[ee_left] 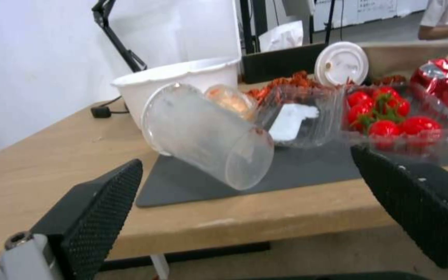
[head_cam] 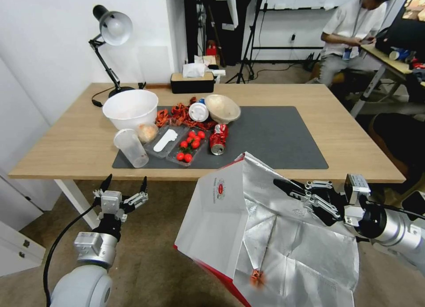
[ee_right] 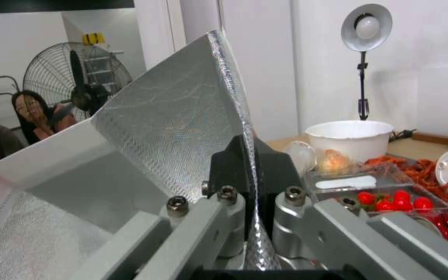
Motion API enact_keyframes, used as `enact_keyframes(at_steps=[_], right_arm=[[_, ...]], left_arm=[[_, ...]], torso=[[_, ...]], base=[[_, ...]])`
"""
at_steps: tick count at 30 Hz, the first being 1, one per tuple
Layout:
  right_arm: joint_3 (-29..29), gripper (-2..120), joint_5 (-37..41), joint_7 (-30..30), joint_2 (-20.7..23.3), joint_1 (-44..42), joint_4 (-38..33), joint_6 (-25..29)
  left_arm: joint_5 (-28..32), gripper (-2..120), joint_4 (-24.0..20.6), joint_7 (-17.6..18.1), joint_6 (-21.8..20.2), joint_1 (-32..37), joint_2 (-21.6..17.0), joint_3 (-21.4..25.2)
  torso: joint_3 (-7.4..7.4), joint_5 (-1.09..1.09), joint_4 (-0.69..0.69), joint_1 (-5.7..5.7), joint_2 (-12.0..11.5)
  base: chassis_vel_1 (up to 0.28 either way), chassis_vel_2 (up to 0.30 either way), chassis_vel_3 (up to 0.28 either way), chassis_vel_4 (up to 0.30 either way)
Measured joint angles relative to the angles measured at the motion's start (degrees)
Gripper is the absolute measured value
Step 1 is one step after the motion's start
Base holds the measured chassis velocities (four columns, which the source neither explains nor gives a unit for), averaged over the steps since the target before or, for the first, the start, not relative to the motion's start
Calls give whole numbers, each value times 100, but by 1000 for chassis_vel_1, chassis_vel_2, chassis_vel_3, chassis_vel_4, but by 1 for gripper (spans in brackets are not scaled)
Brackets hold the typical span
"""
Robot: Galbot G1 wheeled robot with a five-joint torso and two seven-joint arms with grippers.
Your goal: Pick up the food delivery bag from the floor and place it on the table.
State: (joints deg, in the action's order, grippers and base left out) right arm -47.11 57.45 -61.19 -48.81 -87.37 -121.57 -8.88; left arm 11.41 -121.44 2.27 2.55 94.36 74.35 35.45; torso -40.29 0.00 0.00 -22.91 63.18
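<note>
**Bag held aloft at the near edge of the table**

The right tool (head_cam: 287,187) is clamped on the foil-lined rim of the food delivery bag (head_cam: 221,218); in the right wrist view its two dark fingers (ee_right: 229,171) are pressed together with the silver wall of the bag (ee_right: 177,116) pinched between them. The bag hangs in front of the table (head_cam: 66,147), its mouth gaping wide toward the camera, the crinkled silver lining exposed and the white panel with the small round red logo facing the robot's left. Its upper corner overlaps the table's near edge in the head view; its red lower edge sits above the floor (head_cam: 150,262), and I cannot tell whether the bag touches the carpet.

The left tool (head_cam: 125,183) is held below the table's near edge, on the robot's left, its fingers spread apart and gripping nothing. The left wrist view looks between the two black textured pads (ee_left: 99,206) at the table top.

On the dark grey mat (head_cam: 274,138) lie a white bowl (head_cam: 130,108), a clear plastic cup (head_cam: 131,147) tipped on its side, a clear tray of cherry tomatoes (head_cam: 189,148), a crushed red can (head_cam: 218,138) and a lidded bowl (head_cam: 222,107). A desk lamp (head_cam: 113,30) and a tissue box (head_cam: 192,80) stand at the far edge.
</note>
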Motion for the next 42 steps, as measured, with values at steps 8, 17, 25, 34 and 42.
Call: enact_keyframes(at_steps=[8,17,25,34,42], right_arm=[[0,0,0,0,3,9,0,3],[0,0,19,6,15,6,-12,-3],[58,0,146,59,20,53,-11,-34],[102,0,1010,1291,40,48,-376,31],[252,0,1366,3417,-11,81,-985,467]], left_arm=[[131,100,29,-162,152,5,-10,-6],[136,100,68,-174,174,-50,-17,-19],[135,100,81,-174,175,-49,-9,-12],[133,100,82,-167,182,-32,1,-26],[111,100,125,-173,191,-80,-27,-143]], torso=[[-83,0,0,-60,143],[-82,0,0,-59,138],[-69,0,1,-48,116],[-58,0,0,-40,97],[-54,0,0,-35,88]], base=[[0,0,0,0],[0,0,0,0],[0,0,0,0],[0,0,0,0],[0,0,0,0]])
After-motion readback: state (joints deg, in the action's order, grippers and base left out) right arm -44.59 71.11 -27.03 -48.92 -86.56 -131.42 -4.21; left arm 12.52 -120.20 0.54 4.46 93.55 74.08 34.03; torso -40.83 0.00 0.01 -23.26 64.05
